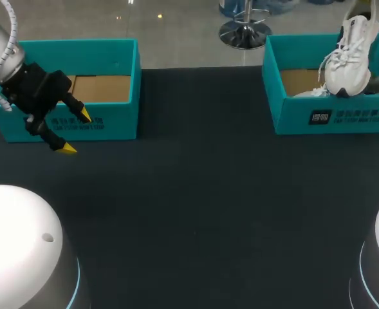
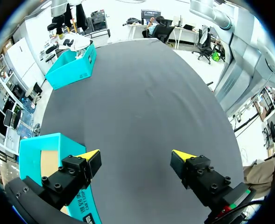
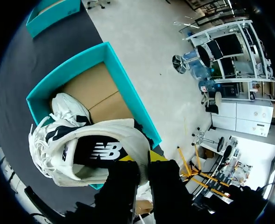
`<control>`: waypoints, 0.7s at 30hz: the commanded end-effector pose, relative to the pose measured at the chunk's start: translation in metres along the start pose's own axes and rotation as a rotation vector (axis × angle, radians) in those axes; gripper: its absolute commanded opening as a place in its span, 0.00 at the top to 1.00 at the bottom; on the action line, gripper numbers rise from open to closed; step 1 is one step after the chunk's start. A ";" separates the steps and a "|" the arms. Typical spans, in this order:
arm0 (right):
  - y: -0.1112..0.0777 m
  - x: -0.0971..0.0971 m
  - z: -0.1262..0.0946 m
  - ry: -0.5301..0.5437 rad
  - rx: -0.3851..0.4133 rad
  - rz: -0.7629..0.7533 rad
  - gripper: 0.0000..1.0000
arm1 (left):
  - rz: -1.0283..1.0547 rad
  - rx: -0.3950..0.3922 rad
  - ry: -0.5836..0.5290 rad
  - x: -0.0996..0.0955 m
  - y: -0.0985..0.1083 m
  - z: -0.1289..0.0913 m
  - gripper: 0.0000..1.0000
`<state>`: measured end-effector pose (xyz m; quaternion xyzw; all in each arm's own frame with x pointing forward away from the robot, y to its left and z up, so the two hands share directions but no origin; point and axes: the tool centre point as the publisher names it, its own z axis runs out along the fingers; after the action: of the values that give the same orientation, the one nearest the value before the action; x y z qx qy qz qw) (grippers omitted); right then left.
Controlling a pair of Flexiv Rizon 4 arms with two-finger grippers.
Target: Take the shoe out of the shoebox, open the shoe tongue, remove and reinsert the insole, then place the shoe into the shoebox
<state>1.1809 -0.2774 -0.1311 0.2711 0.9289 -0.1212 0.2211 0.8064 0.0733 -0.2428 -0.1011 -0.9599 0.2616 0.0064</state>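
Right gripper [image 3: 143, 162] closed on the heel of the white shoe [image 1: 350, 55], fingers pinching it from both sides. The shoe hangs heel-up over the right shoebox [image 1: 331, 119]. A pale shape beneath it, probably a second shoe [image 3: 69, 106], lies inside that box. Left gripper [image 1: 75, 132], fingers spread wide and holding nothing, hovers by the front wall of the left shoebox [image 1: 121, 122] on the dark table [image 1: 208, 193].

One white shoe [image 1: 350, 55] over right shoebox [image 1: 334, 117]
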 end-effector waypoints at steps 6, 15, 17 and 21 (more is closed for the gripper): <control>0.005 -0.028 0.011 0.067 0.031 -0.005 1.00 | 0.000 -0.003 0.002 0.000 0.000 0.000 0.00; 0.005 -0.028 0.011 0.067 0.031 -0.005 1.00 | 0.000 -0.003 0.002 0.000 0.000 0.000 0.00; 0.005 -0.028 0.011 0.067 0.031 -0.005 1.00 | 0.000 -0.003 0.002 0.000 0.000 0.000 0.00; 0.002 -0.023 0.004 0.150 0.080 0.168 1.00 | 0.000 -0.003 0.002 0.000 0.000 0.000 0.00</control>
<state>1.2021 -0.2872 -0.1328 0.3034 0.9292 -0.1172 0.1755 0.8064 0.0733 -0.2428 -0.1011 -0.9599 0.2616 0.0064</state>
